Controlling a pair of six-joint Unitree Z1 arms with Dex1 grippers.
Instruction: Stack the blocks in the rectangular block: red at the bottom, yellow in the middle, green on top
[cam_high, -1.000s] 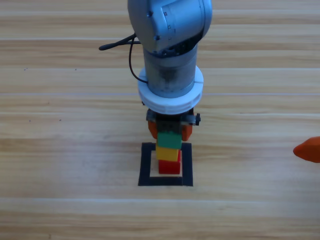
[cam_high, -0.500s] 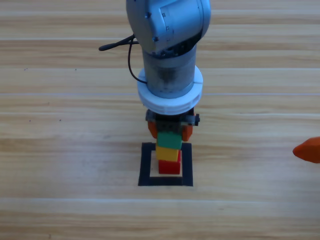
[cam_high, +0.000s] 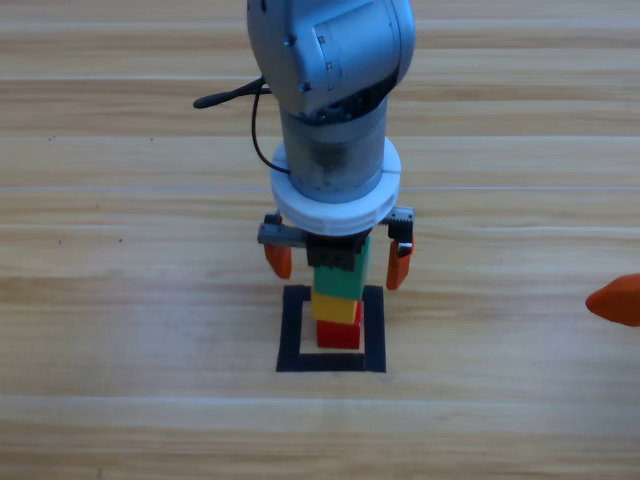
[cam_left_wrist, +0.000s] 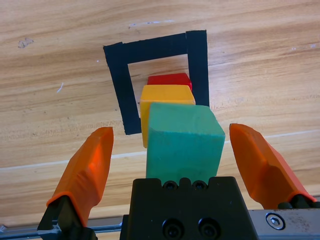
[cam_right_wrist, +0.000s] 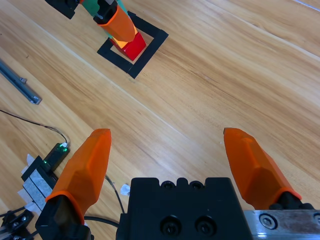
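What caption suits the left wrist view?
Left gripper open around the small green cube topping the yellow cube and red cube inside the black tape square.

The tabletop (cam_high: 120, 300) under me is pale wood, streaky grain, with a soft sheen. The square outline (cam_left_wrist: 116, 85) is matt black tape. My green cube (cam_left_wrist: 184, 142), yellow cube (cam_left_wrist: 165, 95) and red cube (cam_left_wrist: 170, 79) look smooth and matt, like foam or plastic. My jaws are smooth orange plastic on a matt black body.
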